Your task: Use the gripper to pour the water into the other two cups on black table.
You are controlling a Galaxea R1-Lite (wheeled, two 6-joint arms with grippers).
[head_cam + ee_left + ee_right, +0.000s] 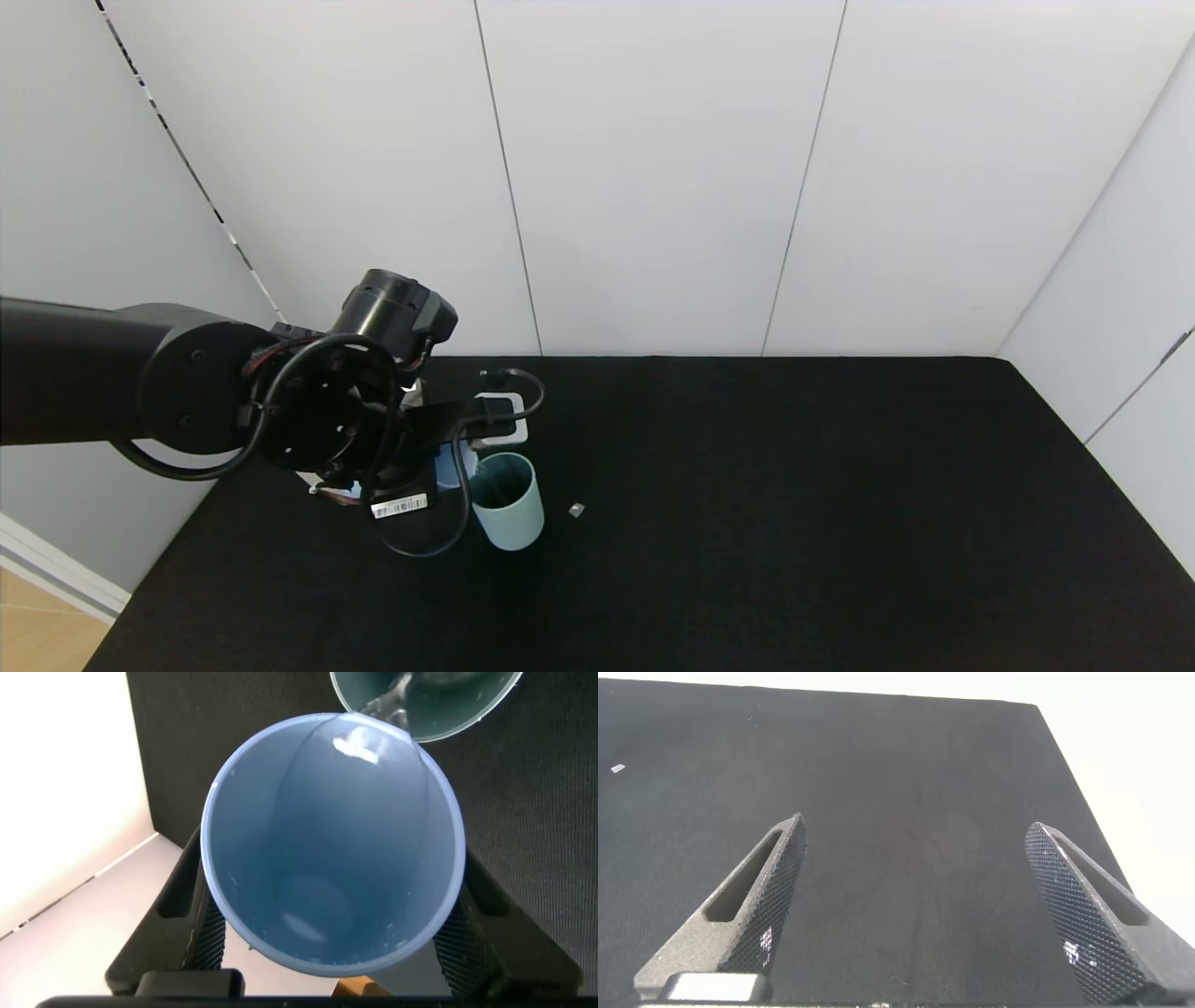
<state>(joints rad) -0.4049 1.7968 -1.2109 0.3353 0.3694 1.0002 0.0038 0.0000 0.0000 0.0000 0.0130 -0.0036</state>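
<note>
Black table (pixel 747 523): wide, matte, its near edge cut off in the head view. Left gripper (pixel 439 467), over the table's left rear, clamps a periwinkle tumbler (pixel 332 845) tipped lip-to-lip over the teal cup (pixel 507 499), which stands upright just beside it. The cream cup cannot be made out; the arm blocks that area. Right gripper (pixel 915 905): fingers wide apart above bare table. Small grey speck (pixel 576 509) near the teal cup.

Tilted tumbler (pixel 332 845) sits between the left gripper's (pixel 332 943) jaws, its lip over the cup (pixel 507 501) standing on the table (pixel 794 523). Right gripper (pixel 920 905): only table between its spread jaws.
</note>
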